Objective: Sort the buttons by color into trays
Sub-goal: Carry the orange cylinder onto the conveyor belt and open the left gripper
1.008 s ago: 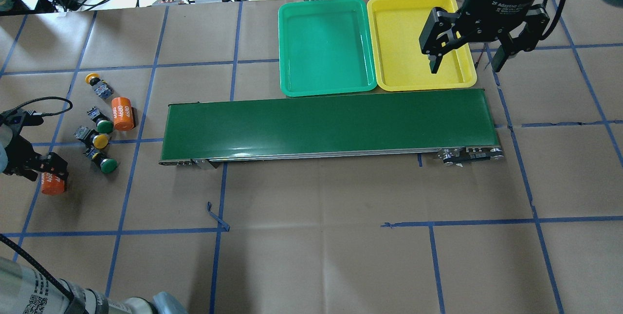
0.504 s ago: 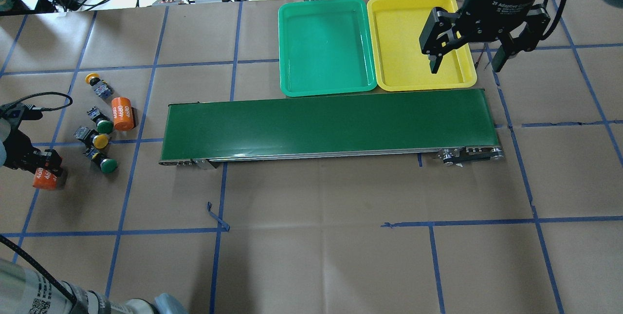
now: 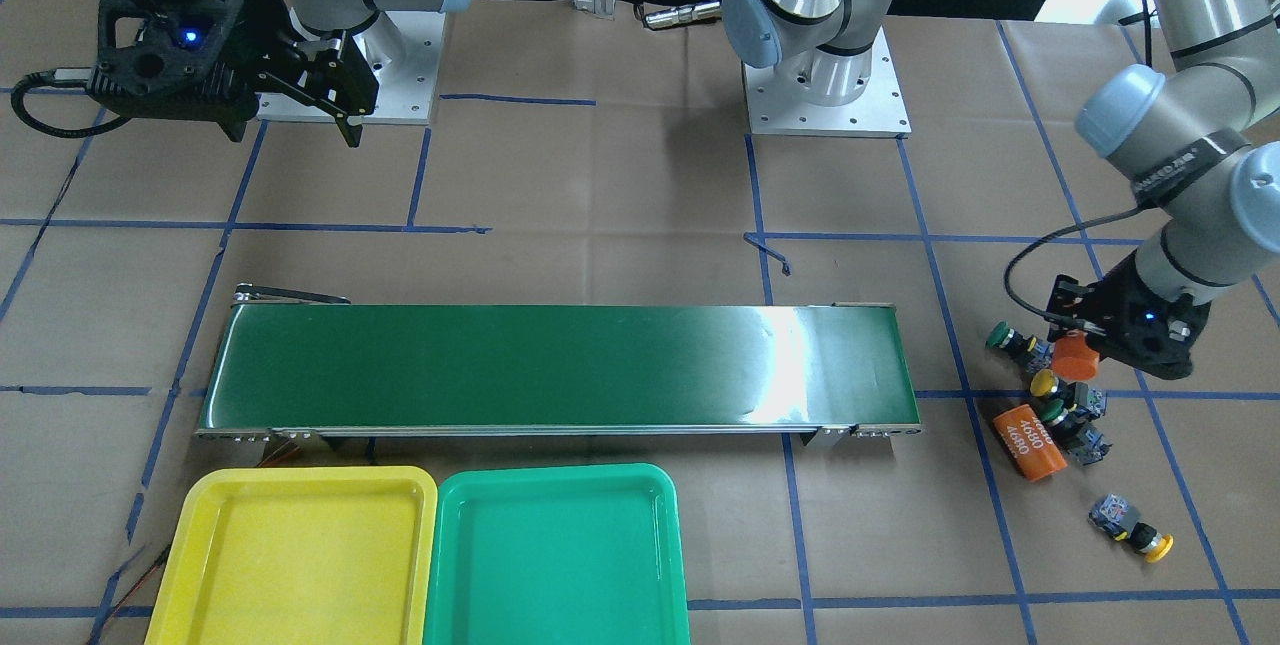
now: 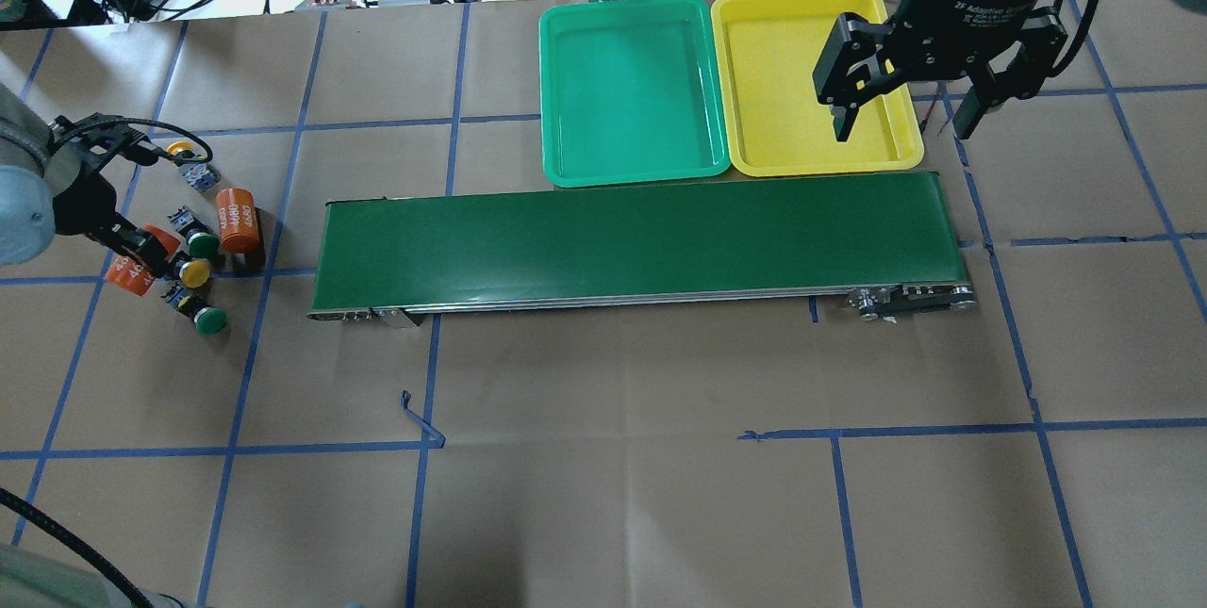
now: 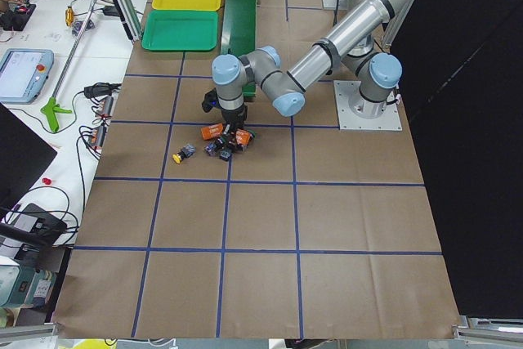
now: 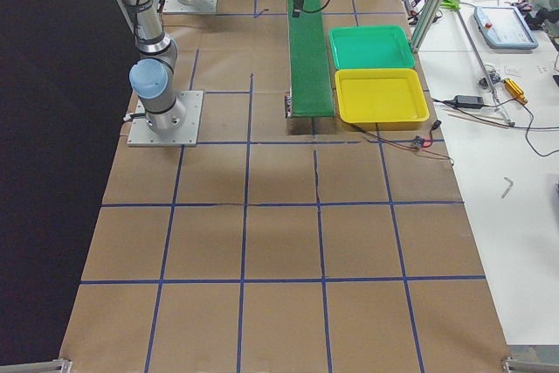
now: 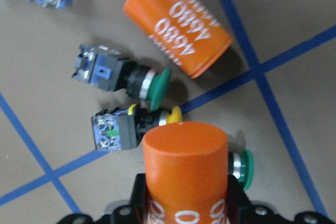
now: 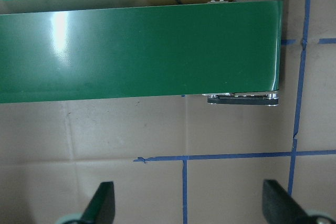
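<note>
near green button (image 4: 209, 320): on its side on the brown paper (image 4: 613, 457), off the left end of the belt; nearest the robot of the four.
left gripper (image 4: 137, 257): clamped on the held orange cylinder (image 7: 185, 166), marked 4680; it hangs over the button cluster. Cannot tell whether the cylinder touches a button.
near yellow button (image 4: 195, 272): on its side, just beside the held cylinder, cap toward the belt.
far green button (image 4: 201, 243): on its side, just beyond the near yellow one.
second orange cylinder (image 4: 236, 220): lies on the paper between the cluster and the belt.
far yellow button (image 3: 1135, 528): alone on the paper, apart from the other three.
conveyor belt (image 4: 632, 240): long, dark green, across the table's middle.
green tray (image 4: 627, 90): just behind the belt, touching the yellow tray; well apart from all four buttons.
yellow tray (image 4: 783, 90): right of the green one.
right gripper (image 4: 901, 129): fingers spread wide, nothing between them; above the paper in front of the belt's right end.
</note>
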